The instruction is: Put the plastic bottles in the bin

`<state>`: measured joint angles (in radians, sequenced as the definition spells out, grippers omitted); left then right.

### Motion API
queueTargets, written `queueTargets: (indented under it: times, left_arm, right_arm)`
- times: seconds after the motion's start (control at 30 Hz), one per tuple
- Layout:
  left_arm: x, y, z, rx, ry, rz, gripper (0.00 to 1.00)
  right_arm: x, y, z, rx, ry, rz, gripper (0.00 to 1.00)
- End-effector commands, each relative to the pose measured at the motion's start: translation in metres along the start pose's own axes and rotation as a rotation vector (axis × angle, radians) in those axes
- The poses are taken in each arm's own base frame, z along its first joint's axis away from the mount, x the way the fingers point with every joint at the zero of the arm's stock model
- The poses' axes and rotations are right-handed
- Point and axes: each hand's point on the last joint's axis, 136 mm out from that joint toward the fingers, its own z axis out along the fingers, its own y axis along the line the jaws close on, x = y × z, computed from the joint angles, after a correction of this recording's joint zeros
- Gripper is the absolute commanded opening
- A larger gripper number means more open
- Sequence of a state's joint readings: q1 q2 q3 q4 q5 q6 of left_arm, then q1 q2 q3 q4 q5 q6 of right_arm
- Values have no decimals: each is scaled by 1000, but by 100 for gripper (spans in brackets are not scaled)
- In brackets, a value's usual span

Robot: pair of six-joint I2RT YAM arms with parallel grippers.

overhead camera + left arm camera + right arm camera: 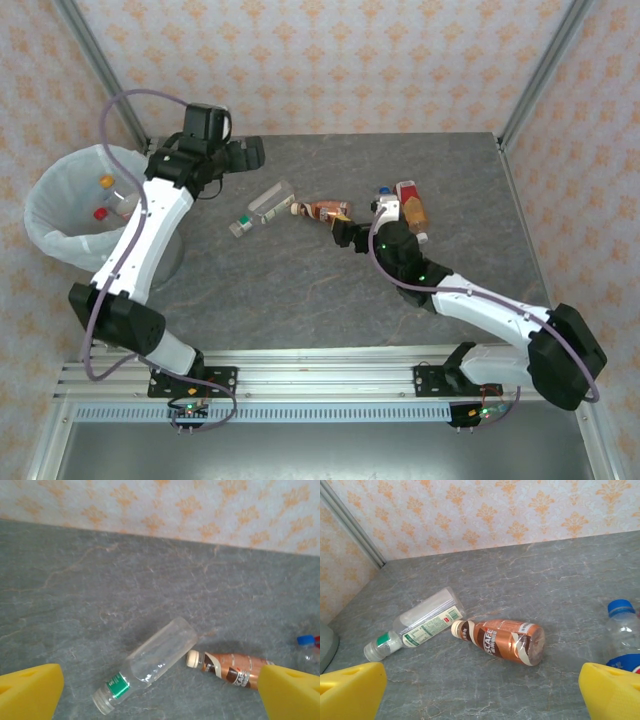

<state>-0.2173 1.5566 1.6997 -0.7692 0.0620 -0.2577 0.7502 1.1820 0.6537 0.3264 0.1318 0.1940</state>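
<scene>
A clear bottle with a green neck band (265, 208) (150, 662) (420, 622) lies on its side mid-table. Its base almost touches the cream cap of a brown coffee bottle (325, 210) (232, 669) (505, 640), which also lies flat. My left gripper (245, 155) (160, 700) hangs open behind and left of the clear bottle, holding nothing. My right gripper (345, 232) (480, 700) is open just in front of the brown bottle. A blue-capped Pepsi bottle (622, 635) (383, 190) lies to its right. The bin (60, 215) at far left holds bottles with an orange cap (105, 182) and a red cap (100, 213).
Behind the right arm lies a red-and-white labelled orange bottle (415, 212). Metal frame posts (530, 80) rise at the back corners before the patterned wall. The left arm's white link (150, 235) passes over the bin's right rim.
</scene>
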Motion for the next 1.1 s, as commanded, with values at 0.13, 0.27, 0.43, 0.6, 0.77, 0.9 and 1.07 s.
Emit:
queueTargets:
  times: [0.13, 0.27, 0.43, 0.6, 0.77, 0.9, 1.07]
  left_arm:
    - [33, -18, 49, 42, 186, 141, 100]
    - [64, -26, 83, 100, 328, 270, 100]
    - [100, -24, 114, 139, 463, 395, 100]
    - [114, -11, 144, 81, 521, 474, 100]
    - [135, -9, 169, 108, 618, 567, 100]
    - [143, -8, 184, 124, 641, 615, 100]
    - [148, -8, 199, 146, 642, 673, 98]
  right_arm:
    - [-9, -9, -16, 37, -27, 33, 99]
    - [-8, -17, -24, 61, -33, 40, 99]
    - [-10, -28, -34, 95, -60, 66, 99]
    - [-9, -31, -36, 107, -62, 69, 99]
    - [-10, -27, -33, 97, -51, 71, 99]
    - [-12, -24, -31, 90, -46, 74, 99]
    - [-12, -23, -32, 88, -37, 72, 99]
